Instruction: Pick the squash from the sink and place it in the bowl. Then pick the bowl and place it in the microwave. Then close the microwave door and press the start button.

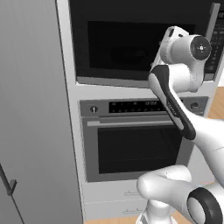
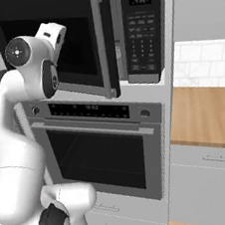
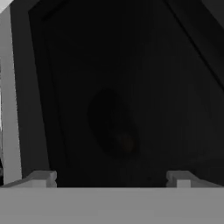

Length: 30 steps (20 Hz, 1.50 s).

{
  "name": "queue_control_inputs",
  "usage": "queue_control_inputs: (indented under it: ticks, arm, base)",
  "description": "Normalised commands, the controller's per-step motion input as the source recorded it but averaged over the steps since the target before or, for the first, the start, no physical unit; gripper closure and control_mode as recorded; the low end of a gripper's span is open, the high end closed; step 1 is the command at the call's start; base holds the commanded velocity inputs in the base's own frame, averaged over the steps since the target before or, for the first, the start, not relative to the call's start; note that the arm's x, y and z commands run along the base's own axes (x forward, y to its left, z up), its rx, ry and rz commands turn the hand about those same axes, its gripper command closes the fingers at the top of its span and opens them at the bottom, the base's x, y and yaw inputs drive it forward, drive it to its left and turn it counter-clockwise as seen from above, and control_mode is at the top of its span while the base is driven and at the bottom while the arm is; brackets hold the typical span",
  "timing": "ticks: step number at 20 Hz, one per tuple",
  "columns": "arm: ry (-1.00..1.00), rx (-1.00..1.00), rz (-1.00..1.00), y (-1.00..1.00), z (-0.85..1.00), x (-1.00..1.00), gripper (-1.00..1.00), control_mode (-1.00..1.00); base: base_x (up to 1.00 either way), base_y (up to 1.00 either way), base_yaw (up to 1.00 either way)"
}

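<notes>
The microwave door [image 2: 79, 38] stands ajar, its slim grey handle [image 2: 102, 40] out in front of the black keypad panel [image 2: 141, 30]. In the left base view the door's black glass [image 1: 127, 43] faces me. My gripper [image 3: 111, 179] is open against this glass, fingertips [image 3: 40, 179] wide apart with nothing between them. The white hand [image 1: 171, 34] [image 2: 51, 33] is at the door's outer face. Through the glass a dim rounded shape [image 3: 114, 127] with a faint tan patch shows; it is too dark to tell bowl from squash. The sink is out of view.
Below the microwave sits the larger oven [image 1: 135, 148] [image 2: 100, 156] with its horizontal bar handle [image 2: 91, 128]. A tall grey cabinet [image 1: 30, 109] fills the left. A wooden counter [image 2: 205, 115] with white tiles behind lies to the right, drawers [image 1: 113, 194] below.
</notes>
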Motion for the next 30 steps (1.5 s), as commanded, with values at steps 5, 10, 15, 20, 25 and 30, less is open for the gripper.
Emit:
queue_control_inputs:
  ticks: [5, 10, 15, 20, 25, 30]
  arm:
    - [0.13, 0.03, 0.1, -0.01, -0.08, 0.54, -1.0, -1.0]
    - [0.1, 0.06, 0.11, -0.03, -0.13, 0.59, -1.0, -1.0]
    - [0.1, 0.02, 0.1, 0.0, -0.33, 0.64, -1.0, -1.0]
    - [0.12, 0.0, 0.08, 0.0, -0.51, 0.63, -1.0, -1.0]
    - [-0.05, 0.03, 0.07, 0.0, -0.47, -0.68, -1.0, -1.0]
    - [-0.18, 0.1, 0.0, -0.05, -0.04, -1.0, -1.0, -1.0]
  base:
    - [0.0, 0.0, 0.0]
    - [0.0, 0.0, 0.0]
    - [0.0, 0.0, 0.0]
    - [0.0, 0.0, 0.0]
    - [0.0, 0.0, 0.0]
    - [0.0, 0.0, 0.0]
